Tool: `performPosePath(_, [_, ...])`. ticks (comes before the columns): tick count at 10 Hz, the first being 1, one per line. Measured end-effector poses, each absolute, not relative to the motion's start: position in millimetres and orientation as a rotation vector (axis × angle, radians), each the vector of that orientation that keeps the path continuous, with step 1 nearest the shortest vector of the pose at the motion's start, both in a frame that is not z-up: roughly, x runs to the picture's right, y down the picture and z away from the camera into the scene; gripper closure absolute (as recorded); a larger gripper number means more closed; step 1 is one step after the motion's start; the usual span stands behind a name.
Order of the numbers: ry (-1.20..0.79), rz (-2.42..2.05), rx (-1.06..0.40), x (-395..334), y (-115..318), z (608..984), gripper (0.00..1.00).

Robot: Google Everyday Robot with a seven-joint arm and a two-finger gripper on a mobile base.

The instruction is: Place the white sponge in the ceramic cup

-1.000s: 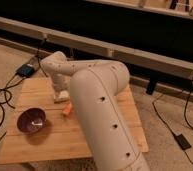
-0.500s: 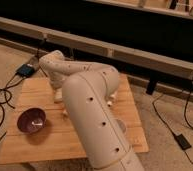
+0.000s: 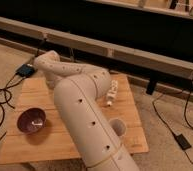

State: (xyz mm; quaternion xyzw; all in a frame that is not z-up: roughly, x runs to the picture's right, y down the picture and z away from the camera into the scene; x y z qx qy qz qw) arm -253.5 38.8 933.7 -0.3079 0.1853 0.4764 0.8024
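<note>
The ceramic cup [image 3: 118,126], pale and round, stands on the wooden table [image 3: 37,145] at the front right. My thick white arm [image 3: 85,115] covers its left side. The arm rises from the bottom edge, bends over the table's middle and reaches back left to a joint [image 3: 47,63]. My gripper is hidden behind the arm, somewhere over the table's back left. I cannot pick out the white sponge. A small pale spot [image 3: 38,121] shows inside the purple bowl, and I cannot tell what it is.
A dark purple bowl [image 3: 31,120] sits at the table's front left. A white tube-like bottle [image 3: 111,93] lies at the back right. Cables and a small black box [image 3: 26,70] lie on the floor to the left, and a long dark shelf [image 3: 140,30] runs behind.
The arm has swung: its near link leans further left and lower. This uncovers the bottle and part of the cup on the table's right side. The bowl has not moved.
</note>
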Motion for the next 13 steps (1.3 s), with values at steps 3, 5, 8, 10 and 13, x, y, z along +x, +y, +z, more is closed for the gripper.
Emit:
performPosePath(3, [0.398,0.984,-0.652,-267.6,42.4,939.2,0.35])
performPosePath(5, [0.404,0.968,-0.639,-272.2,43.5,945.0,0.35])
performPosePath(8, [0.416,0.957,-0.618,-272.9,44.4,953.4,0.35])
performPosePath(10, [0.423,0.951,-0.605,-272.3,45.2,957.1,0.35])
performPosePath(13, [0.438,0.943,-0.581,-271.6,47.5,962.1,0.35])
